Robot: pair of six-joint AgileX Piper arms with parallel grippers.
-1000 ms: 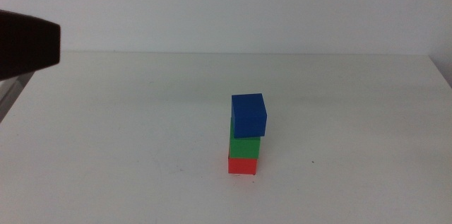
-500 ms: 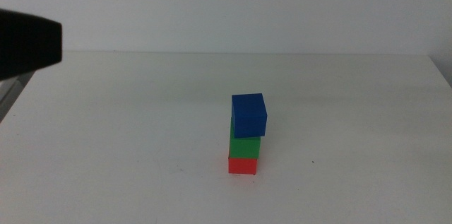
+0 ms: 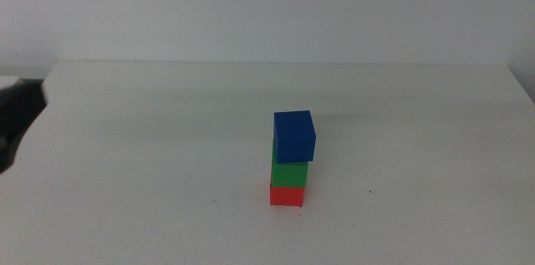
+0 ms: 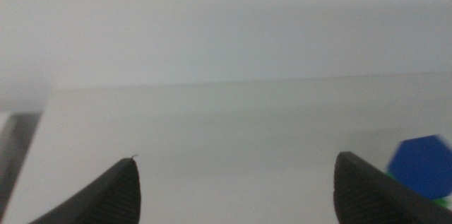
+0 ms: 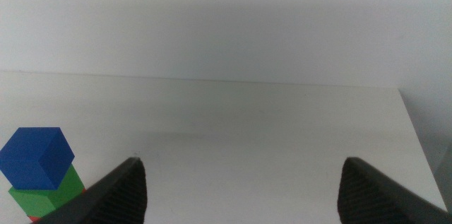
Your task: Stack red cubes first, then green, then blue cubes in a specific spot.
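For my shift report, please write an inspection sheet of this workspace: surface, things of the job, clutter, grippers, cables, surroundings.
Surface: white matte table, bare apart from the stack; a tiny dark speck beside it.
Job's things: red cube on the table, green cube on it, blue cube on top, turned slightly and overhanging a little. All three stacked, nothing touching them.
Clutter: nothing seen.
Grippers: left gripper open and holding nothing, near the table's left edge, away from the stack; right gripper open and holding nothing, back from the stack, outside the middle view.
Cables: nothing seen.
Surroundings: plain pale wall behind the table.
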